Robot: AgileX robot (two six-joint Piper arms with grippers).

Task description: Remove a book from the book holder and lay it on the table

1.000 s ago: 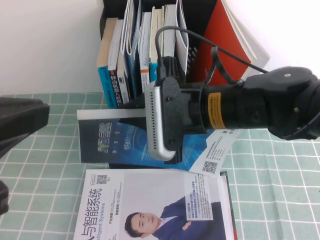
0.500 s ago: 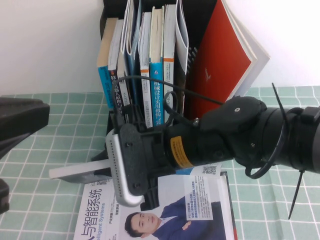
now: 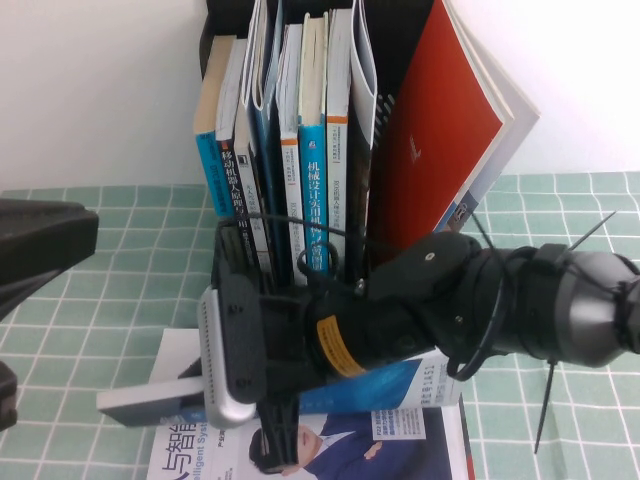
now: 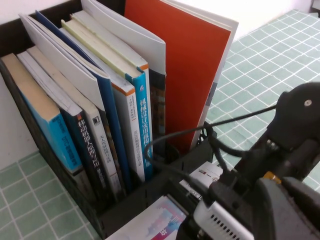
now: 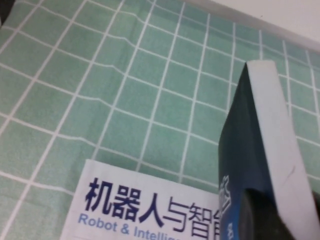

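The right gripper hangs low over the near part of the table, reaching across from the right with its wrist camera housing facing the left. Its fingers are clamped on the book, which it holds steeply tilted, edge-on, with the pale edge jutting out past the gripper toward the left and the blue cover showing under the arm on the other side. From the right wrist camera the book shows as a dark blue cover with a thick pale edge, held above the green grid cloth.

Directly beneath the gripper lies a white magazine with a man in a blue suit on its cover, flat on the cloth; its big blue title letters sit just below the held book.

Behind the gripper stands the book holder, black and upright, packed with book spines. A red-covered magazine leans out of its right end.

Far off to the gripper's left, at the table's edge, the left gripper shows only as a dark blurred shape; I cannot tell whether it is apart or together.
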